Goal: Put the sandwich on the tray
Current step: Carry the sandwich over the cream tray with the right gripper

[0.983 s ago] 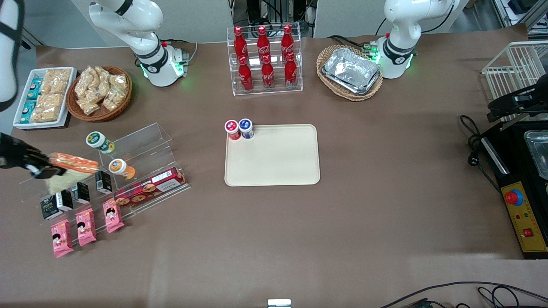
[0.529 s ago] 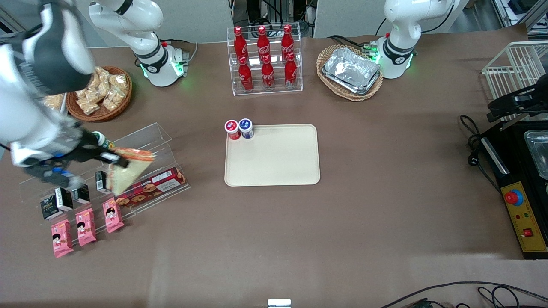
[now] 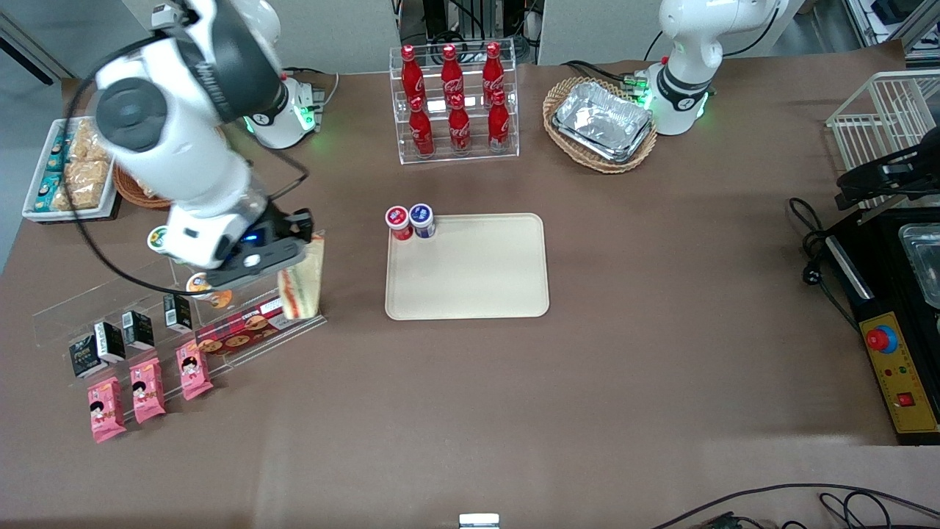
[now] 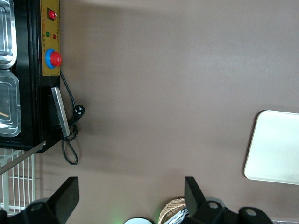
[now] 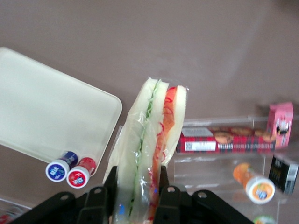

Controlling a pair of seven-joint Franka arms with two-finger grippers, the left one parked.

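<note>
The gripper (image 3: 297, 253) is clamped on the sandwich (image 3: 302, 281) and holds it in the air, above the end of the clear acrylic shelf (image 3: 242, 242) that faces the tray (image 3: 470, 286). In the wrist view the fingers (image 5: 163, 179) press both flat sides of the wedge (image 5: 149, 144) — pale bread, green and orange-red filling stripes, clear wrap. The sandwich hangs with its narrow end up and its broad end down, over the end of the long red cookie box (image 3: 246, 327). It is clear of the tray, which lies flat on the brown table (image 3: 587, 382) toward the parked arm's end from the sandwich. Two small round-capped pots, a red one (image 3: 398, 220) and a blue one (image 3: 422, 218), stand side by side at the tray's corner farther from the front camera — the corner nearest the sandwich's side. The tray's surface shows bare cream.
</note>
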